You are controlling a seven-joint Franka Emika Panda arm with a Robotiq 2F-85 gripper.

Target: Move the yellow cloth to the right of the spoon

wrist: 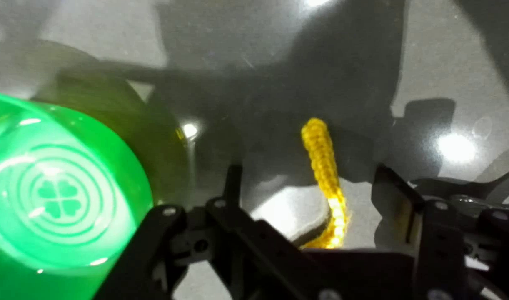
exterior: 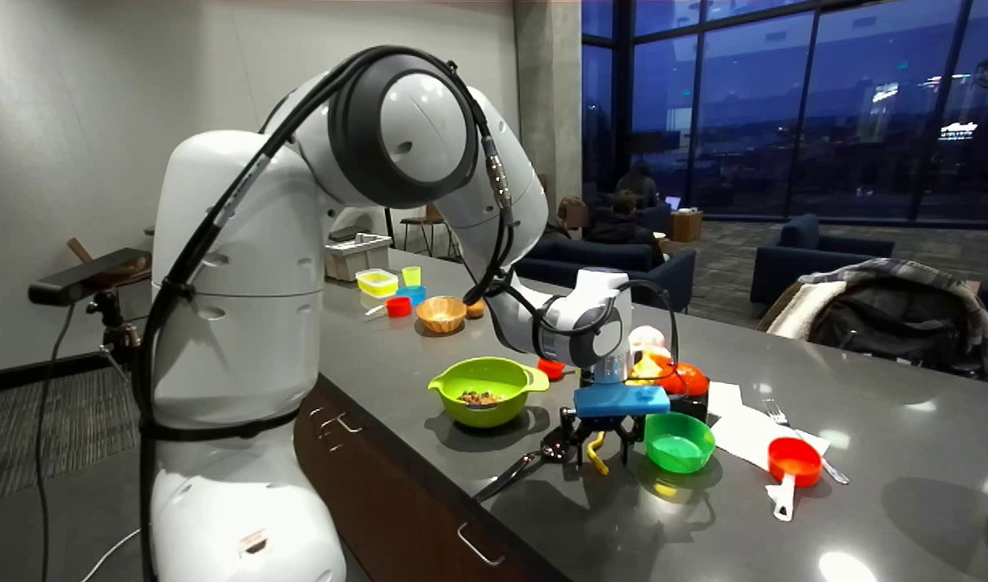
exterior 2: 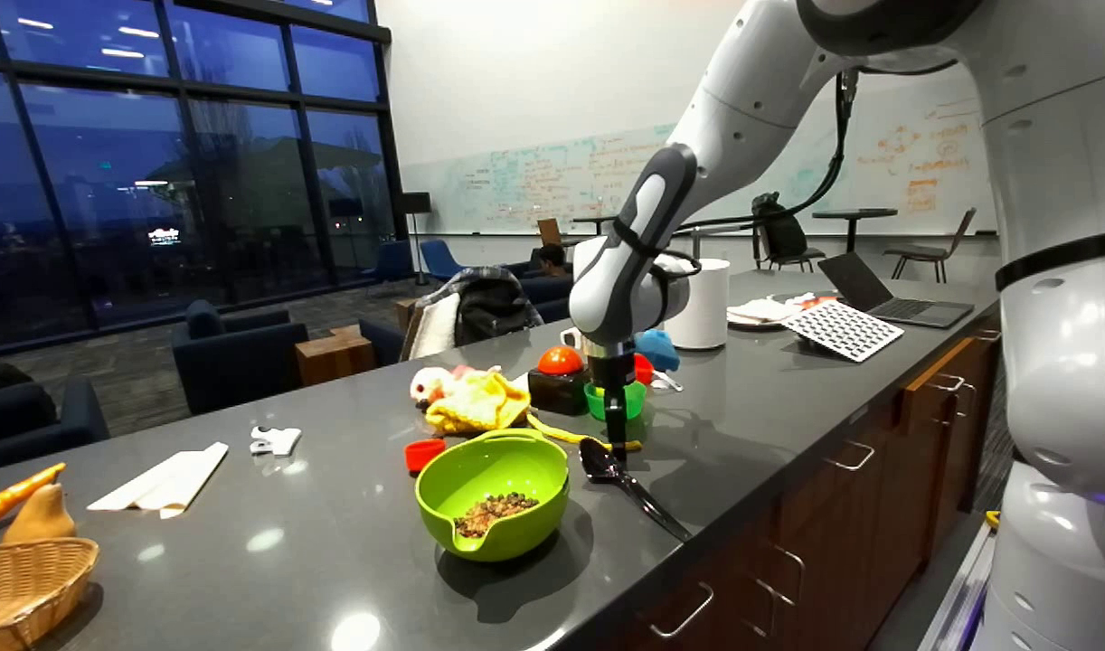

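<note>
Countertop (exterior 2: 326, 561): spoon (exterior 2: 640, 495) lies handle toward the edge.

You can read no words: handwriting (exterior 2: 561, 176) on the long white wall whiteboard (exterior 2: 453, 210) and glowing white lettering (exterior: 959, 129) in the dark glass window (exterior: 753, 89) blur; the round translucent green bowl (wrist: 131, 166) bears a four-leaf-clover emblem (wrist: 58, 198).

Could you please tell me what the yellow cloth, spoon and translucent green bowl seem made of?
Yellow cloth: probably matte knitted yarn; its apparent tail shows ribbed texture. Spoon: likely black plastic, glossy with highlights, though metal is possible. Translucent green bowl: apparently shiny plastic; light passes through it.
</note>
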